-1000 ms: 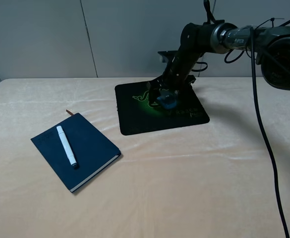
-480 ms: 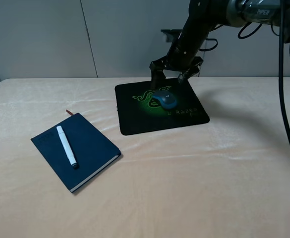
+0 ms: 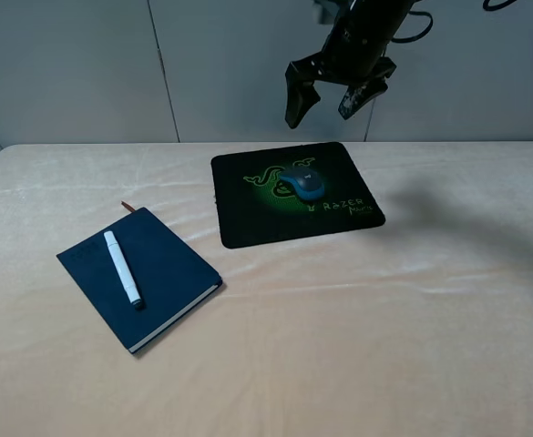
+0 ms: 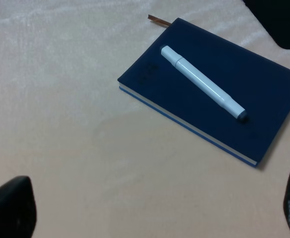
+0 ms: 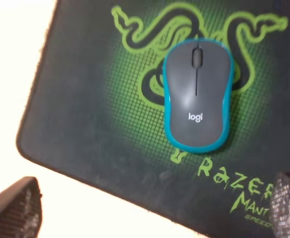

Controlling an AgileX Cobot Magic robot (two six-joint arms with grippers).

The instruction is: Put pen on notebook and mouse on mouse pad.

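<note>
The grey and blue mouse [image 3: 304,185] [image 5: 198,94] rests on the black mouse pad [image 3: 248,223] [image 5: 85,129], over its green logo. High above it, near the back wall, my right gripper [image 3: 321,114] [image 5: 152,208] hangs open and holds nothing. The white pen [image 3: 122,268] [image 4: 203,83] lies diagonally on the navy notebook [image 3: 170,264] [image 4: 263,99] at the left of the table. My left gripper [image 4: 149,210] is open and empty above the cloth near the notebook. It does not show in the exterior high view.
A beige cloth [image 3: 357,346] covers the table. A grey wall [image 3: 84,73] stands behind it. The notebook's brown ribbon [image 4: 158,20] pokes out at one corner.
My right gripper rose well above the pad. The mouse stayed on the pad. Pen and notebook have not moved.
</note>
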